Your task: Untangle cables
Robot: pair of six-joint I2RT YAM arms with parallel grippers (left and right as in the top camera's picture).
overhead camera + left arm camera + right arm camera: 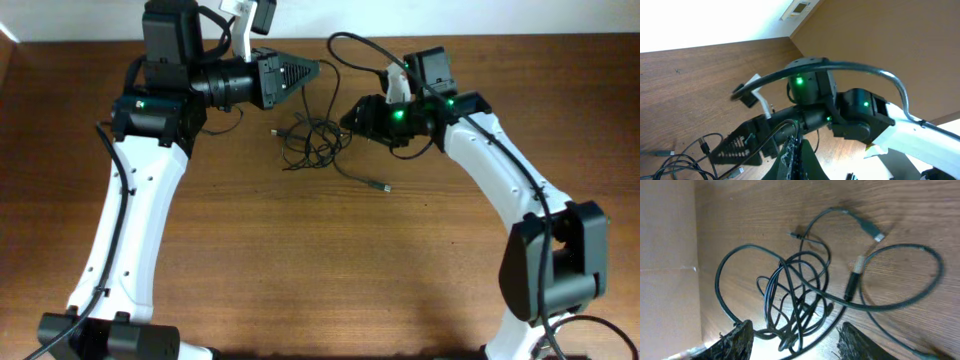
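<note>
The cables (311, 140) form a knotted clump of thin black cords on the wooden table (300, 260), between the two grippers. One cord trails out to a plug (381, 186). My left gripper (314, 68) hovers behind the clump, shut, and a thin cord (755, 147) runs taut from its tip down to the clump. My right gripper (349, 118) points left at the clump. In the right wrist view it (796, 345) stands open, one finger (737, 340) on each side of the tangle (795, 297). A USB plug (875, 232) and a small jack (794, 235) lie beyond.
The right arm's thicker black cable (360, 48) arches above the table behind the clump. A white wall (667, 255) borders the table's far edge. Both arms' white links (130, 220) run down either side.
</note>
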